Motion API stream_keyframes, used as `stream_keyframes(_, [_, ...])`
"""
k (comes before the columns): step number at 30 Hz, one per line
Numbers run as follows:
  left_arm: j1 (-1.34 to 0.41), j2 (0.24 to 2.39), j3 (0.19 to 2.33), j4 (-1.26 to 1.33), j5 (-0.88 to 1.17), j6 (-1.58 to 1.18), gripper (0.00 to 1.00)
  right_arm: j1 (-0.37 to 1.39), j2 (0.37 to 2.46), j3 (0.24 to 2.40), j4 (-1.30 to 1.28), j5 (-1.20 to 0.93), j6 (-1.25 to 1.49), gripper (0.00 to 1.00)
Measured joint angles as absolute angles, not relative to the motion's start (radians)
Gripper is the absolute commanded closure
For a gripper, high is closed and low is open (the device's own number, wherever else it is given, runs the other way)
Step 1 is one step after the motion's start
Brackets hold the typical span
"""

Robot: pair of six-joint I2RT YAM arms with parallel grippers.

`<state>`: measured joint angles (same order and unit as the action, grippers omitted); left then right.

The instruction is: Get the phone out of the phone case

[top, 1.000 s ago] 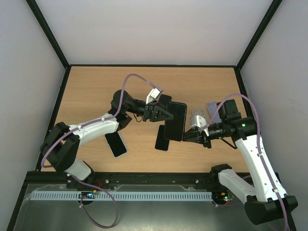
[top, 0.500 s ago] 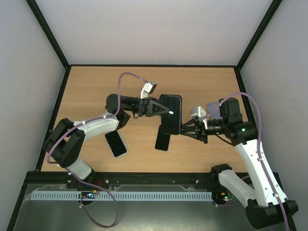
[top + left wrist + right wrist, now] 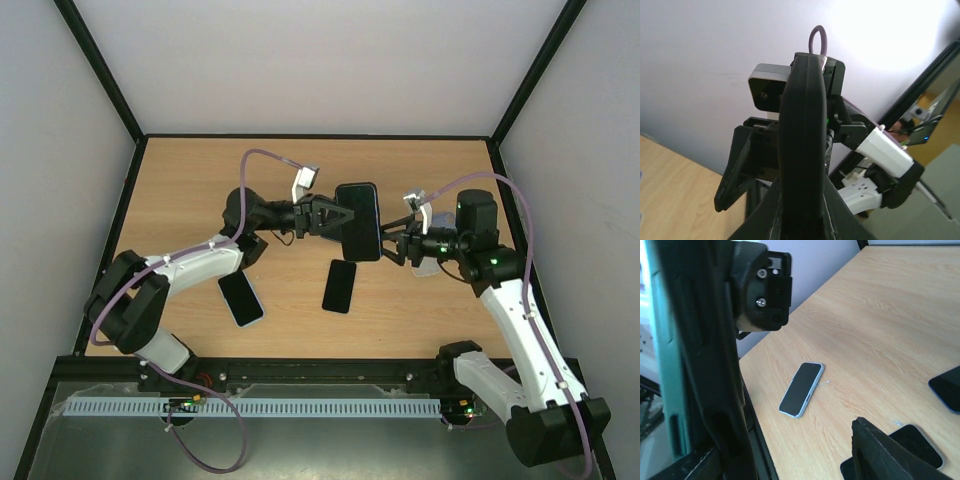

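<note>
A black phone in a black case (image 3: 359, 221) is held above the table's middle. My left gripper (image 3: 338, 217) is shut on its left side. In the left wrist view the cased phone (image 3: 802, 130) stands edge-on between my fingers (image 3: 836, 215). My right gripper (image 3: 398, 244) is open at the phone's lower right edge. In the right wrist view the cased phone (image 3: 705, 360) fills the left side and hides one finger. The other finger (image 3: 885, 452) stands far off at the lower right with table and another phone between them.
A phone in a light blue case (image 3: 241, 298) lies at the front left of the table and also shows in the right wrist view (image 3: 802, 389). A black phone (image 3: 340, 286) lies below the held one. A third phone (image 3: 428, 266) lies partly hidden under my right arm.
My left gripper has carried the cased phone up and toward the back of the table. My right gripper has followed it, rising and swinging toward the back to stay at its right edge.
</note>
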<state>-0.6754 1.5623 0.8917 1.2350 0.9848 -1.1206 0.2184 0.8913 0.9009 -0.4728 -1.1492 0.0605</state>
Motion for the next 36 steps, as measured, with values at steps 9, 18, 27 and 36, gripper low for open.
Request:
stream_keyframes(9, [-0.668,1.575,1.041,0.737,0.87,-0.78,0.7,0.19,0.981,0.866,-0.36,-1.152,0.233,0.98])
stream_keyframes(18, [-0.678,1.641,1.113,0.472,0.51,-0.62,0.31,0.078,1.008,0.808,-0.345,-1.008,0.361,0.98])
stream_keyframes(27, [-0.818,1.563,1.041,0.385,0.115,-0.451,0.32,0.039,1.077,0.715,-0.492,-0.784,0.443,0.98])
stream_keyframes(36, [-1.041,1.603,0.943,0.422,-0.114,-0.25,0.34,0.04,1.227,0.731,-0.578,-0.704,0.426,0.98])
